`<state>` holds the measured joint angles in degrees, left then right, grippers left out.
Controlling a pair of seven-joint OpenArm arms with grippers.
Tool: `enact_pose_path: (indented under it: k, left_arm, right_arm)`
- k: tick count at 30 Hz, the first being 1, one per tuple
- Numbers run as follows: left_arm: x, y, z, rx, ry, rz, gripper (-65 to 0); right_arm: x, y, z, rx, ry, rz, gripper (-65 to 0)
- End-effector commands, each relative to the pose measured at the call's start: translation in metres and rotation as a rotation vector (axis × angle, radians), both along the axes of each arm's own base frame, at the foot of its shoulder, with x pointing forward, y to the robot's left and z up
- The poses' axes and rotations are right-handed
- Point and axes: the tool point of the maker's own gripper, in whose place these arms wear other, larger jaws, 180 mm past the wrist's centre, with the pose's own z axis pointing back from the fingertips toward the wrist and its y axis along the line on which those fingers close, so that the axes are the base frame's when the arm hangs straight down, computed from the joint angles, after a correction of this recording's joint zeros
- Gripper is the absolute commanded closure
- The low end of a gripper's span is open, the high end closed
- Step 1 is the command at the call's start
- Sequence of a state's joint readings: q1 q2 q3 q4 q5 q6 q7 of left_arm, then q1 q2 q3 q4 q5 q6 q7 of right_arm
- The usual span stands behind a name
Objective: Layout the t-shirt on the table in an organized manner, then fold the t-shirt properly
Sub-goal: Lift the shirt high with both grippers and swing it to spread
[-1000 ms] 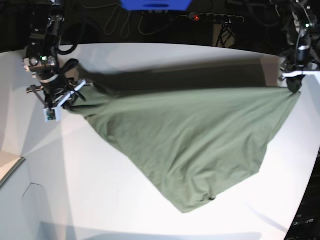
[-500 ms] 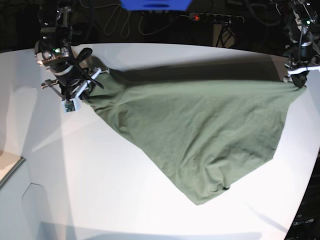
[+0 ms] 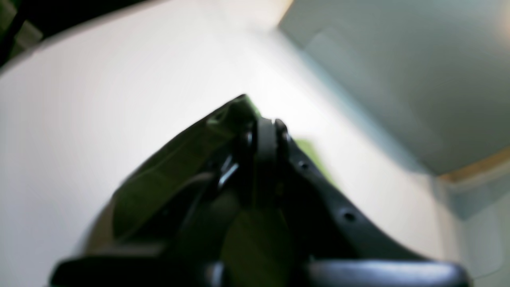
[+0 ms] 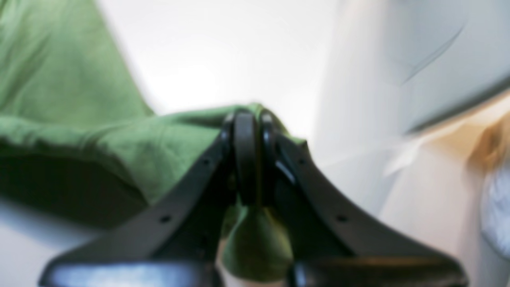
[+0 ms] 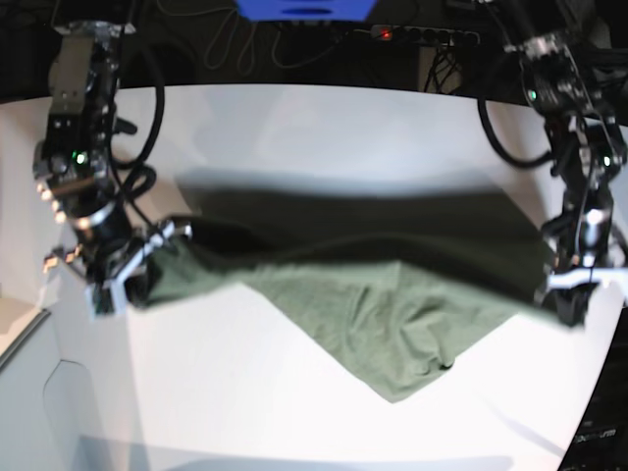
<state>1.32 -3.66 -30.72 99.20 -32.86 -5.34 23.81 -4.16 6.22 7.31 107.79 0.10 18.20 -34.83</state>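
Base overlooks table (image 5: 314, 118); blurry wrist views seemingly fingertip-close

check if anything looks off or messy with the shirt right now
The t-shirt isn't laid flat: both grippers' jaws are shut on its edge, right gripper and left gripper, stretching it above the table, while its lower part sags in wrinkled folds onto the surface.

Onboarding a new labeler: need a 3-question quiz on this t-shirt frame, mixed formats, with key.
1. True or false: both grippers are shut on the t-shirt.
2. The shirt's low point: A) lies on the table, B) hangs wholly clear of it.
3. Fill in: in the base view, the right gripper holds the shirt's ___ end.

Key: 1 true, the left gripper pinches cloth too. 2 A. 3 left.
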Motion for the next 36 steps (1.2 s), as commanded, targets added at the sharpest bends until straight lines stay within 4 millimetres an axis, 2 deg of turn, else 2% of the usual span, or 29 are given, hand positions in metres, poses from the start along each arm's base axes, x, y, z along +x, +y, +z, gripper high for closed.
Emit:
enact_pose_path:
  k: [1, 6, 7, 11, 12, 18, 21, 23, 25, 27, 28, 29, 34, 36]
  left_arm:
    - [0.018, -0.004, 0.036, 0.052, -0.088, -0.011, -0.2]
    - [0.085, -0.047, 0.11, 0.146, -0.183, -0.12, -0.2]
    - [0.096, -0.054, 0.129, 0.158, -0.216, -0.138, -0.2]
    - [0.132, -0.073, 0.202, 0.202, -0.333, -0.171, -0.2]
    - [0.141, -0.076, 0.22, 0.204, -0.361, -0.178, -0.2]
    - [0.187, -0.078, 0.296, 0.148, -0.438, -0.196, -0.2]
    - [0.204, -0.075, 0.328, 0.118, -0.499, -0.176, -0.2]
    - [0.207, -0.074, 0.342, 0.108, -0.528, -0.168, -0.2]
    - [0.208, -0.074, 0.353, 0.105, -0.542, -0.168, -0.2]
    - [0.207, -0.074, 0.358, 0.108, -0.553, -0.168, -0.2]
    - [0.206, -0.074, 0.358, 0.109, -0.555, -0.168, -0.2]
    - [0.204, -0.074, 0.358, 0.114, -0.559, -0.168, -0.2]
    - [0.191, -0.066, 0.308, 0.139, -0.508, -0.147, -0.2]
    - [0.181, -0.06, 0.27, 0.16, -0.459, -0.137, -0.2]
  right_arm:
    - [0.019, 0.0, 0.033, -0.004, -0.106, 0.01, 0.0]
    - [0.072, -0.012, 0.109, -0.002, -0.301, -0.021, 0.0]
    - [0.082, -0.015, 0.129, 0.0, -0.347, -0.028, 0.0]
    - [0.106, -0.034, 0.192, 0.016, -0.487, -0.079, 0.0]
    - [0.111, -0.04, 0.206, 0.022, -0.516, -0.092, 0.0]
    - [0.13, -0.071, 0.31, -0.014, -0.71, -0.133, 0.0]
    - [0.132, -0.079, 0.358, -0.013, -0.798, -0.144, 0.0]
    - [0.129, -0.08, 0.378, -0.01, -0.838, -0.146, 0.0]
    - [0.126, -0.079, 0.389, -0.01, -0.864, -0.146, 0.0]
    - [0.123, -0.08, 0.391, -0.02, -0.873, -0.148, 0.0]
    - [0.121, -0.08, 0.388, -0.021, -0.871, -0.148, 0.0]
    - [0.123, -0.078, 0.376, -0.021, -0.847, -0.145, 0.0]
    - [0.114, -0.059, 0.307, -0.012, -0.742, -0.118, 0.0]
    - [0.106, -0.049, 0.279, -0.001, -0.715, -0.1, 0.0]
